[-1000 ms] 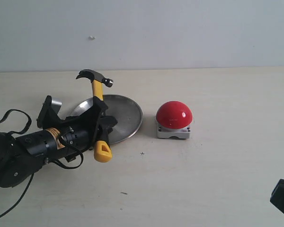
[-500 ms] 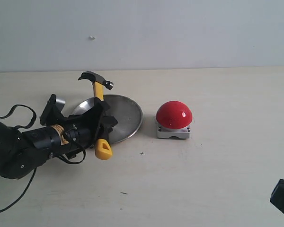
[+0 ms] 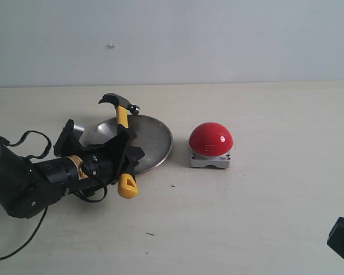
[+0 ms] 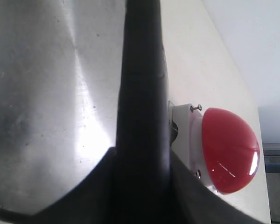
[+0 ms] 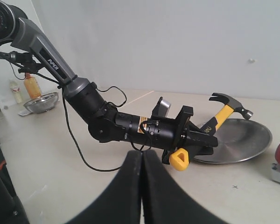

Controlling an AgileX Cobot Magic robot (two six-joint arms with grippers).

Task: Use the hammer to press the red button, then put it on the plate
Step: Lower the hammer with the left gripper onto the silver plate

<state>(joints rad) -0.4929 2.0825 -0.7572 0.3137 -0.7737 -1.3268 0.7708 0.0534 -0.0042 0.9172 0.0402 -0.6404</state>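
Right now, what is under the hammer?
Under the head and neck of the hammer lies the plate; the yellow end hangs over the table. The left gripper, shut on the handle, covers part of the plate.

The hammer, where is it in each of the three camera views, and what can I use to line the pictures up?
Exterior view: the hammer is left of centre, slanting over the left part of the plate, head uppermost.
Left wrist view: the hammer shows only as a blurred black bar down the middle.
Right wrist view: the hammer is right of centre, head upper right, yellow end lower left.
Shared landmark: the plate, seen in all three.
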